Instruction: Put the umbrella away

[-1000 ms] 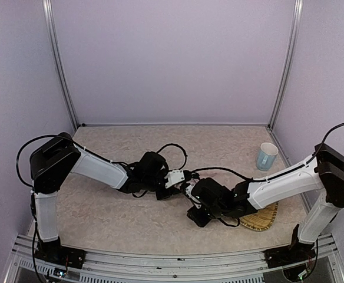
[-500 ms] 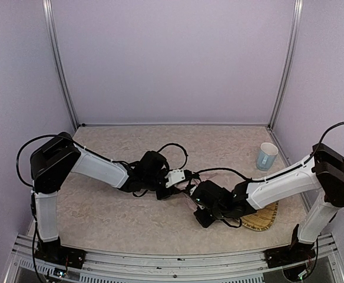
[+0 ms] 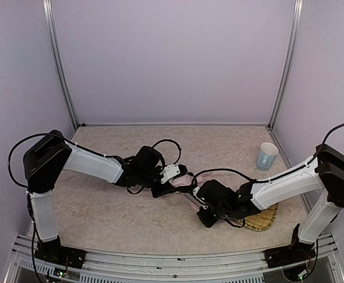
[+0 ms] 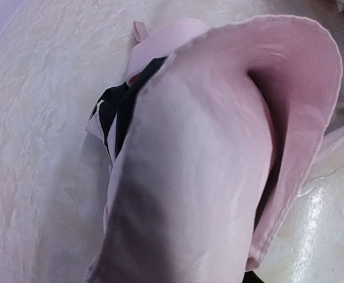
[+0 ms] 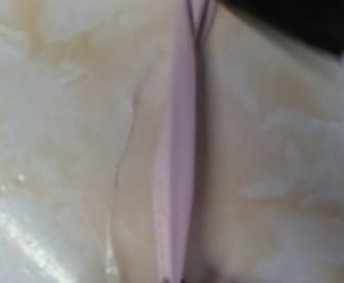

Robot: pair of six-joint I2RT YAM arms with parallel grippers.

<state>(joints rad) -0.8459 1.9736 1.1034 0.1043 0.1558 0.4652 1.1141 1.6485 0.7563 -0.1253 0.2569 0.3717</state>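
1. I am seeing the umbrella [image 3: 188,180] lying bundled at mid-table [image 3: 101,212], between the two arms.
2. The left jaws are standing partly open, gripping its pink fabric [image 4: 207,153]; that fabric is hiding the fingers themselves.
3. The right jaws are pinching fully shut on a thin pink fold [image 5: 178,177].
4. A woven tray [image 3: 265,219] and a cup [image 3: 267,156] are sitting well to the right.

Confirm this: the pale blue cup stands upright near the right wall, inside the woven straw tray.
Not inside it. In the top view the cup stands upright near the right wall on the table itself, apart from the woven straw tray.
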